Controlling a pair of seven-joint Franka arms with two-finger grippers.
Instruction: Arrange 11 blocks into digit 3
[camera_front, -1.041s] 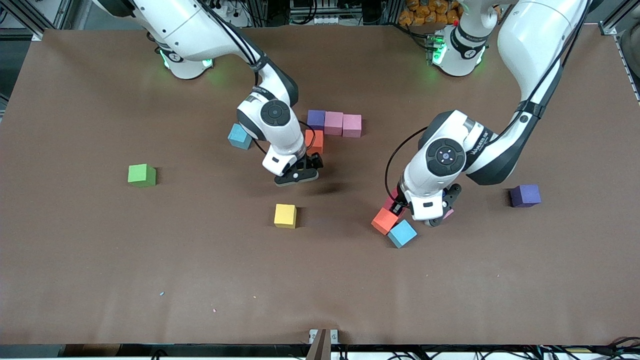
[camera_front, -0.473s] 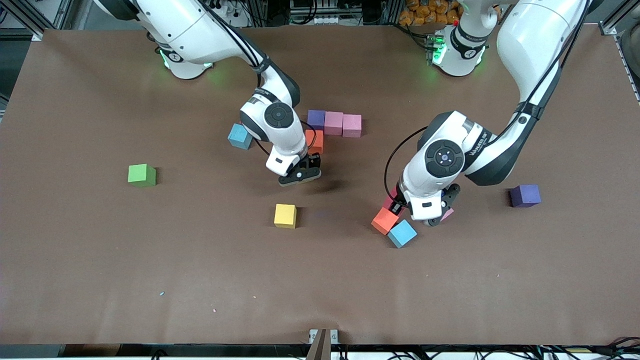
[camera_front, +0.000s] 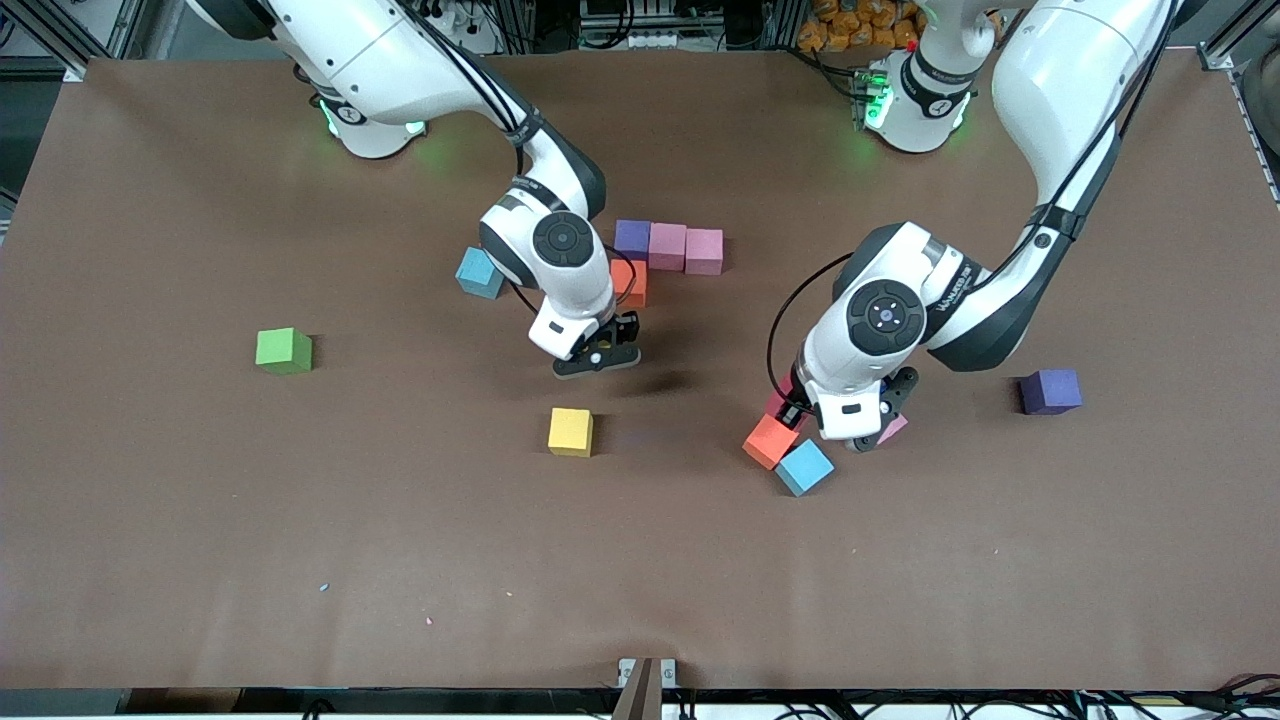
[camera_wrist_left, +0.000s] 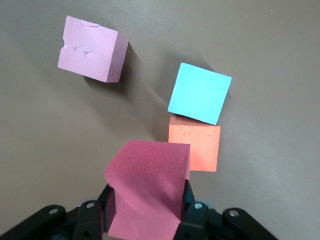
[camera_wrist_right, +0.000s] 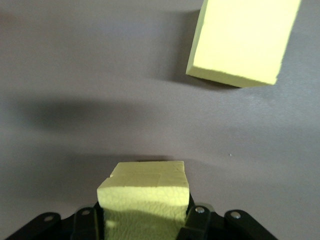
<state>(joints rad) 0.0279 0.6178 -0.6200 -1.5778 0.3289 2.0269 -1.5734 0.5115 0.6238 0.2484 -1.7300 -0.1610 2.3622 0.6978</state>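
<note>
The partial digit 3 is a row of a purple block and two pink blocks, with an orange block against the purple one, nearer the camera. My right gripper is shut on a yellow block, over bare table between that orange block and a loose yellow block. My left gripper is shut on a red block, high above an orange block, a blue block and a pink block.
A blue block lies beside the right arm's wrist. A green cube sits toward the right arm's end of the table. A second purple block sits toward the left arm's end.
The right gripper has shut on the yellow block and shifted slightly. The left gripper, still shut on the red block, has hardly moved.
</note>
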